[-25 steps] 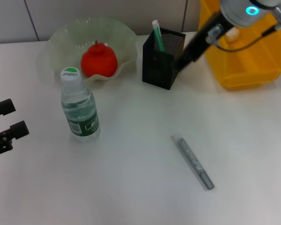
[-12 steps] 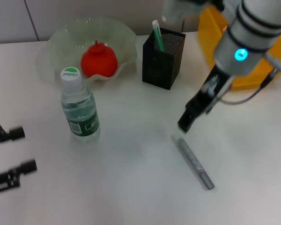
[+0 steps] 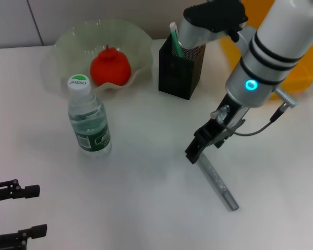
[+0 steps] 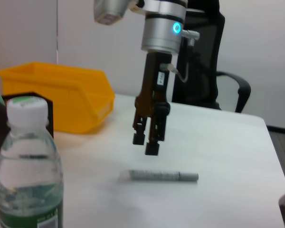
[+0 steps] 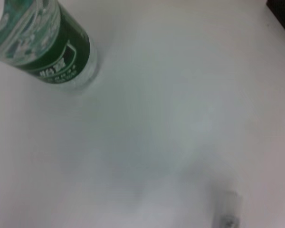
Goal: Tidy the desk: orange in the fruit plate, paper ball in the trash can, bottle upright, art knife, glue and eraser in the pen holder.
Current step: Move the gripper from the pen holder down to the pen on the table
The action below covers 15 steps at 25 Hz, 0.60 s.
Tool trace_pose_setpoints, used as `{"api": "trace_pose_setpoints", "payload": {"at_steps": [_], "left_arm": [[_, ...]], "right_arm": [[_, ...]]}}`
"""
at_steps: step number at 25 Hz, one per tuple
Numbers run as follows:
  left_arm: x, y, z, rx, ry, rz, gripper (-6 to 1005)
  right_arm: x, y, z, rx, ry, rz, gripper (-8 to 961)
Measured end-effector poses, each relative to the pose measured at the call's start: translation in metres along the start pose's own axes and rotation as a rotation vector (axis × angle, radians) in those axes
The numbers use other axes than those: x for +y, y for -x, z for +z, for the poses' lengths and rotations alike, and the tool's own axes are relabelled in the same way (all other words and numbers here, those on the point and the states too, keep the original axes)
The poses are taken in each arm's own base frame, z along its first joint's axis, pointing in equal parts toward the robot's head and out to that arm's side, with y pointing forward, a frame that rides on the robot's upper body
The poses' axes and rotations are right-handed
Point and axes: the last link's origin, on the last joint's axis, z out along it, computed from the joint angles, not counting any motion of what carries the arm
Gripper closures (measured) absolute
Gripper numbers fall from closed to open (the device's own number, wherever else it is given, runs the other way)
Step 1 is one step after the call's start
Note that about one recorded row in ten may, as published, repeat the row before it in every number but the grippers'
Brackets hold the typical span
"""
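Note:
The orange point(image 3: 110, 68) lies in the pale-green fruit plate point(image 3: 141, 44) at the back left. The bottle point(image 3: 89, 122) point(image 4: 26, 166) stands upright in front of it. The black mesh pen holder point(image 3: 180, 73) has a green-and-white stick in it. A grey art knife point(image 3: 216, 179) point(image 4: 159, 175) lies flat on the table. My right gripper point(image 3: 194, 151) point(image 4: 147, 140) hangs open just above the knife's far end, not touching it. My left gripper point(image 3: 40, 210) is open and empty at the near left edge. The paper ball and eraser are out of view.
The yellow trash can point(image 4: 61, 99) point(image 3: 310, 73) stands at the back right, largely hidden by my right arm in the head view. A black office chair point(image 4: 218, 80) stands beyond the table's edge.
My right gripper left the pen holder and came down toward me to the art knife's far end. My left gripper drew back toward the near left corner.

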Motion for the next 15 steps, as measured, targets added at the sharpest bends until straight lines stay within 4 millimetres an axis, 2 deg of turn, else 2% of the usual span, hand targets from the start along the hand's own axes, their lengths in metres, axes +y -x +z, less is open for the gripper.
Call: {"api": "trace_pose_setpoints", "payload": {"at_steps": [4, 15], "left_arm": [[0.000, 0.002, -0.001, -0.005, -0.007, 0.008, 277], [-0.003, 0.005, 0.001, -0.016, -0.038, 0.017, 276]], "right_arm": [[0.003, 0.003, 0.013, 0.006, 0.019, 0.007, 192], [0.001, 0.003, 0.023, 0.045, 0.019, 0.029, 194]]}}
